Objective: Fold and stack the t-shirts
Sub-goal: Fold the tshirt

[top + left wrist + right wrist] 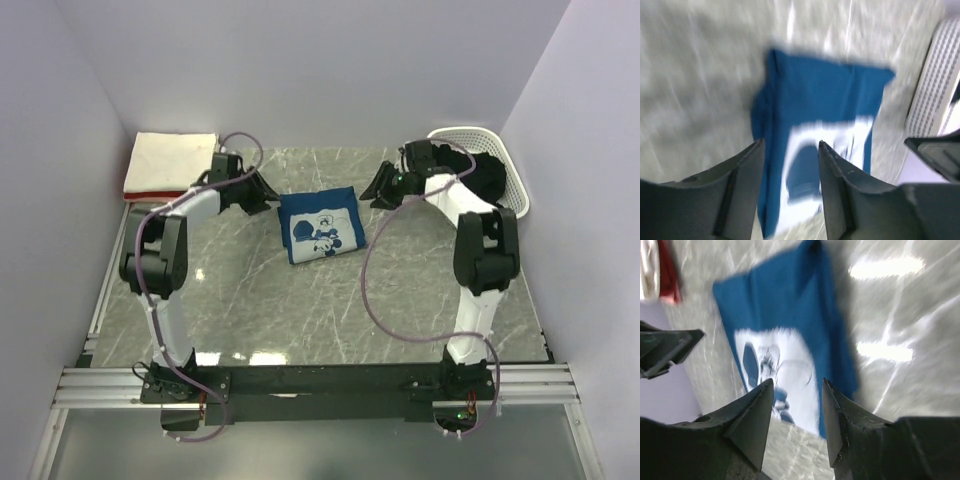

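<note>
A navy blue t-shirt [319,226], folded into a small rectangle with its white graphic facing up, lies on the marble table between my two arms. The same t-shirt [825,110] shows blurred in the left wrist view, and the t-shirt [785,335] lies below the jaws in the right wrist view. My left gripper [268,194] hovers at its left edge, open and empty; the left gripper [791,145] has a clear gap. My right gripper [374,190] stands open and empty at the shirt's right. The right gripper [798,382] holds nothing. A cream-white folded shirt [174,156] rests on a pink-red one [148,193] at the back left. Black cloth [490,178] lies in the basket.
A white plastic lattice basket [478,140] stands at the back right, against the right wall, behind my right arm. The folded stack sits by the left wall. Purple walls close in three sides. A metal rail [320,382] runs along the near edge.
</note>
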You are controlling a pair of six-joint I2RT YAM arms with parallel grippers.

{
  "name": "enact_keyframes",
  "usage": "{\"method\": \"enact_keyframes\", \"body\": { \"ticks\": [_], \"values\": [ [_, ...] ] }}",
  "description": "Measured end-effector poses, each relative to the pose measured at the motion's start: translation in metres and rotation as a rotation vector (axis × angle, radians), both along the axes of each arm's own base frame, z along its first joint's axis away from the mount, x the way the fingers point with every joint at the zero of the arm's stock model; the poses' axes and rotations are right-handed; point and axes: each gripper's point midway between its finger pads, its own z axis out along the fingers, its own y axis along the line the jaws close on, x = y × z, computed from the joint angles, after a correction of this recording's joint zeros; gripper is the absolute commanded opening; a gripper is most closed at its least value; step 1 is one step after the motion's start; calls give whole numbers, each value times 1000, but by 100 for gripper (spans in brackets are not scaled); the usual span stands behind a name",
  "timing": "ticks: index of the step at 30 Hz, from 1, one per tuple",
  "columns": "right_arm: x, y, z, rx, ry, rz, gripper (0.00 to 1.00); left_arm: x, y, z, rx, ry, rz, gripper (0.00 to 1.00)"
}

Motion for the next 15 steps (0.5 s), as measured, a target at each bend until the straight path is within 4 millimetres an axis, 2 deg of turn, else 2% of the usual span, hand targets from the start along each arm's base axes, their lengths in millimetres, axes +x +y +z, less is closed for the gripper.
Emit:
{"method": "enact_keyframes", "body": {
  "ticks": [2, 4, 8, 12, 15],
  "values": [
    [-23, 7, 3, -17, -29, 25, 52, -24, -10, 0, -6, -3, -13, 56],
    [-42, 13, -2, -37, -34, 48, 52, -49, -22, -6, -16, 12, -37, 57],
    [-76, 23, -36, -92, 12, 87, 52, -76, -37, -28, -20, 52, -71, 55],
    [-95, 22, -62, -177, 51, 89, 49, -87, -50, -33, -10, 59, -99, 52],
    [-100, 21, -71, -221, 50, 87, 35, -89, -59, -32, -6, 44, -115, 46]
  ]
}}
